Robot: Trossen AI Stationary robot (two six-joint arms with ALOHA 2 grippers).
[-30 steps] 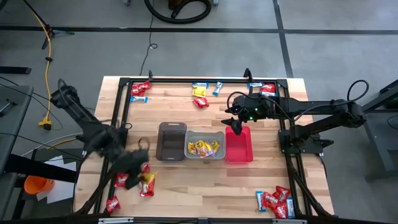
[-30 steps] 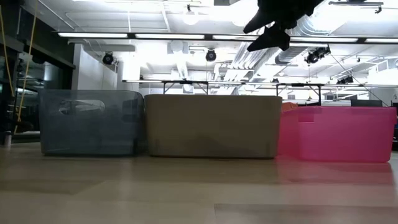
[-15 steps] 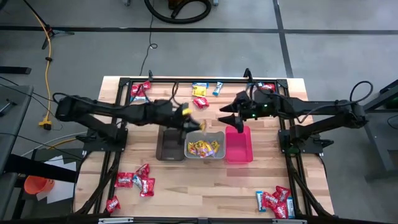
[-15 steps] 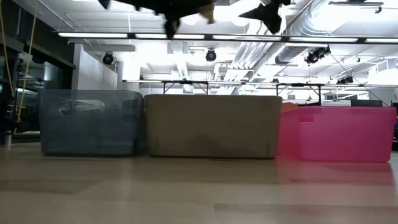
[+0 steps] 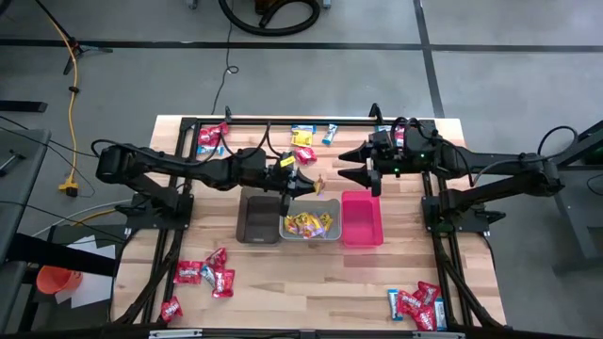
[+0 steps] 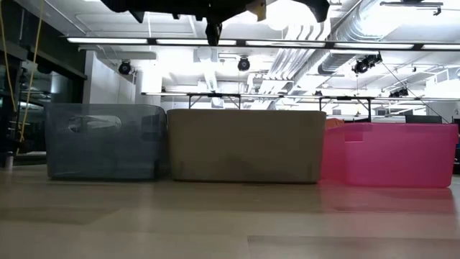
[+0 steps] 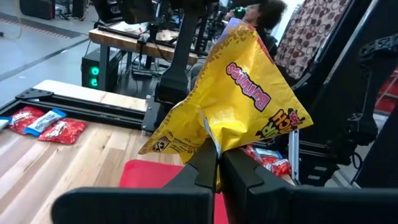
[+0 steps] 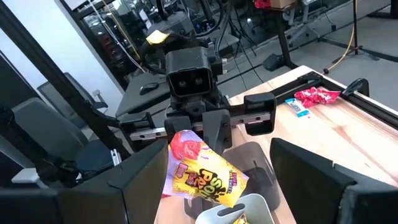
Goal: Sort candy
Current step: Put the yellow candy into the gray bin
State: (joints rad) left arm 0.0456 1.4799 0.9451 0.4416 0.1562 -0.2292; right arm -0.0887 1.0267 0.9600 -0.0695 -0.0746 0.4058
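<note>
overhead and wrist views of a candy-sorting bench. the left gripper [image 5: 300, 182] is stretched out to the middle of the table [image 5: 283, 278], just at the 12 o'clock rim of the grey bin [image 5: 311, 221], its fingers [image 7: 214, 167] pinched together on a yellow packet [image 7: 239, 102]; the packet hangs above the bin, clear of the table. this grey bin already contains several yellow packets [image 5: 306, 223]. at its 9 o'clock side, touching, stands the brown bin [image 5: 258, 213]; at its 3 o'clock side, touching, stands the pink bin [image 5: 362, 217]. the right gripper [image 5: 360, 166] hovers at the 12 o'clock edge of the pink bin with its jaws spread wide and nothing between them; in the right wrist view its fingers [image 8: 144, 186] frame the left gripper and its held packet.

loose candy lies in four groups on the table: red packets [image 5: 203, 275] toward 7 o'clock, red packets and blue-and-white bars [image 5: 415, 304] toward 5 o'clock, a red packet with a blue bar [image 5: 211, 138] toward 11 o'clock, and a mixed scatter of a yellow packet, a blue bar and a red packet [image 5: 303, 141] near 12 o'clock. further candy sits toward 1 o'clock, partly hidden by the right arm.
</note>
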